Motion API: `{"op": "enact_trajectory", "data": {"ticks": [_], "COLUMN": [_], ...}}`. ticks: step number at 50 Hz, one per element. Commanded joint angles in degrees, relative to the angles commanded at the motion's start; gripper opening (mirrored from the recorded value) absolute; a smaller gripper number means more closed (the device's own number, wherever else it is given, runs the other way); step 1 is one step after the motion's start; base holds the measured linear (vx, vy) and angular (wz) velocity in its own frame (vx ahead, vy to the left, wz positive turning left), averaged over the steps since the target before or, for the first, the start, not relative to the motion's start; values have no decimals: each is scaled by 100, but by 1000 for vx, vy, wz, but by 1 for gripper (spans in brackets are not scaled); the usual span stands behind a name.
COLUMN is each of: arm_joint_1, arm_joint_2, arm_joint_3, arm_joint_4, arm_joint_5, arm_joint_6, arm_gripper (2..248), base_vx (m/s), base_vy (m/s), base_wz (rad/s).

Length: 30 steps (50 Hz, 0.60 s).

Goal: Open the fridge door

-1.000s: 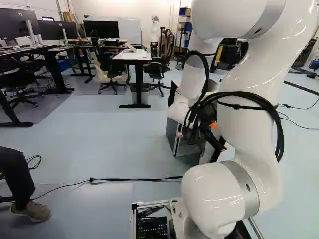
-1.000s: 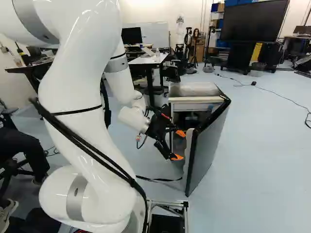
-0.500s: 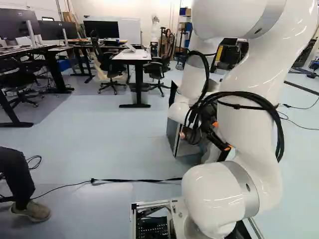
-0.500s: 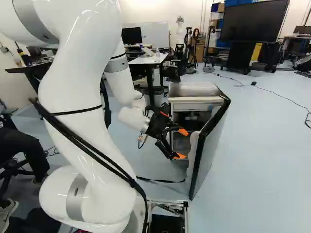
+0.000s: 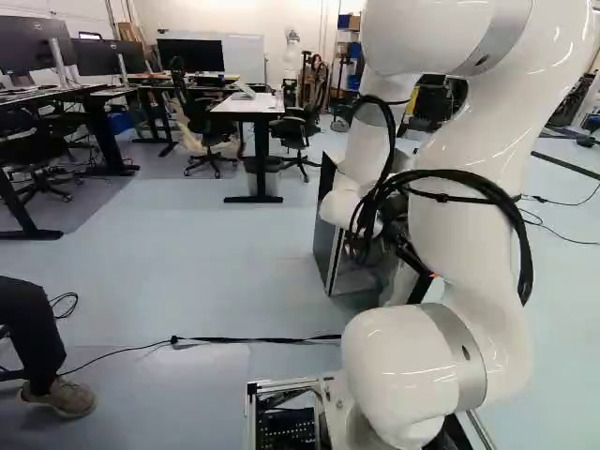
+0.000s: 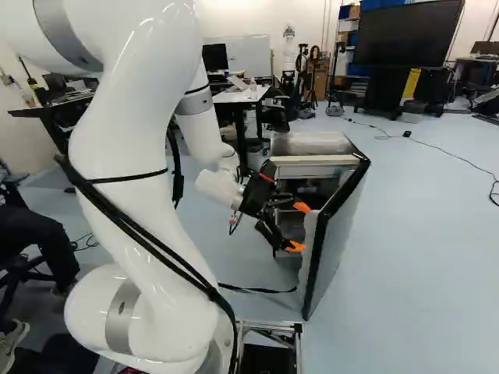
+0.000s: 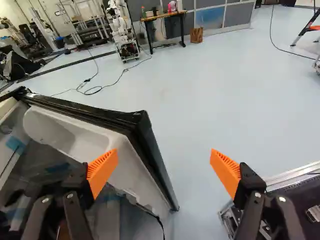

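Note:
The black gripper (image 6: pixel 299 227) stands open at the fridge's front in the right base view, its orange tips near the door's inner side. The grey fridge (image 6: pixel 312 143) has its door (image 6: pixel 340 234) swung well out, showing the dark interior. In the wrist view, the door's dark-edged free side (image 7: pixel 159 162) runs ahead of and between the spread fingers of the gripper (image 7: pixel 164 172). One finger overlaps the white inner liner (image 7: pixel 131 167); the other is over the floor beyond the door. Contact cannot be told. Cables and arm largely hide the gripper in the left base view.
A black cable (image 5: pixel 253 337) crosses the floor ahead of the base. Another robot (image 7: pixel 122 30) stands beyond the door. A white desk (image 5: pixel 251 105) and office chairs are farther back. A seated person's leg and shoe (image 5: pixel 64 396) are beside the base.
The door swung slightly farther out, then held still over the last half second. The arm and open gripper have since shifted toward the door, rightward in the right base view. The base has not moved.

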Motion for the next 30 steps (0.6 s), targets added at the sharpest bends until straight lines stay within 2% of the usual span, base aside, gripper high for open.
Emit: {"op": "enact_trajectory", "data": {"ticks": [30], "arm_joint_1": [-940], "arm_joint_2": [-428], "arm_joint_3": [-772], "arm_joint_4": [0], "arm_joint_5": [0], "arm_joint_6": [0], "arm_gripper": [247], "base_vx": [0], "base_vy": [0], "base_wz": [0]}}
